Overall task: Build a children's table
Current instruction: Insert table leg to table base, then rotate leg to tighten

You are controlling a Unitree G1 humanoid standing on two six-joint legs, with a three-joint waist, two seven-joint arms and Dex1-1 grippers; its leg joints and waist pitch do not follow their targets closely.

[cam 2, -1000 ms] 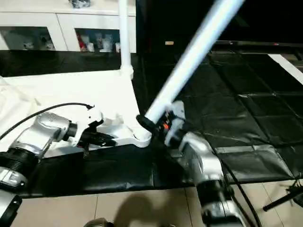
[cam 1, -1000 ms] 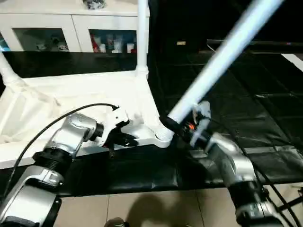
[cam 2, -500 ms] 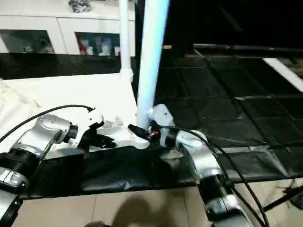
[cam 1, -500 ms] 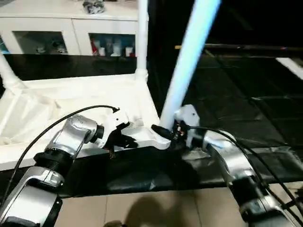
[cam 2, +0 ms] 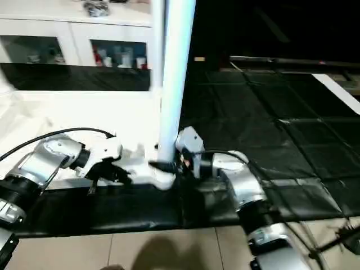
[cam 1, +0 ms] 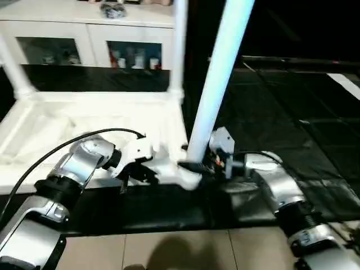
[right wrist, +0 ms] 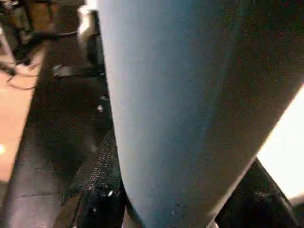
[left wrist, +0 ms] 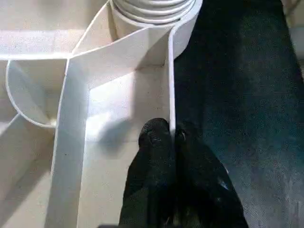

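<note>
Black mat (cam 1: pixel 292 112); leg (cam 1: pixel 216 84) between right gripper (cam 1: pixel 194 165) fingers

Left gripper (left wrist: pixel 172 135) fingers pinched together, right gripper (cam 1: pixel 191 165) fingers clamped

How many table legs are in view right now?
3. One leg is in the right claw at the tabletop's near corner socket; one stands at the far right corner; one at the far left. A fourth may be out of frame.
</note>
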